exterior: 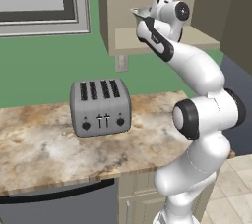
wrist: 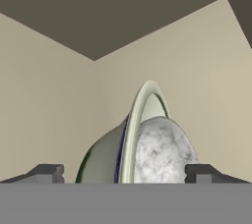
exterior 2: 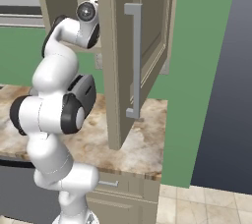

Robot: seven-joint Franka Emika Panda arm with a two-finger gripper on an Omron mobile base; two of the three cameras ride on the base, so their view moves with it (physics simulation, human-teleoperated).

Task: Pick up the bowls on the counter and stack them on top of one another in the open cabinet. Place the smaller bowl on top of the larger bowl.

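In the hand view the smaller bowl (wrist: 160,152), greyish-white and mottled, sits nested inside the larger bowl (wrist: 101,161), whose pale green-cream rim rises around it. Both rest inside the open cabinet (wrist: 49,95), close to its back corner. My gripper (wrist: 125,174) is open, with one dark fingertip (wrist: 49,173) on each side of the stacked bowls and a little apart from them. From the left base view, the gripper (exterior: 140,13) reaches over the cabinet's shelf board (exterior: 125,43). The counter (exterior: 44,144) lies below it.
A grey four-slot toaster (exterior: 100,106) stands on the counter under the cabinet. In the right base view the cabinet's open door (exterior 2: 140,46) with its long handle juts out just right of the arm. A window frame (exterior: 44,2) is on the green wall at the left.
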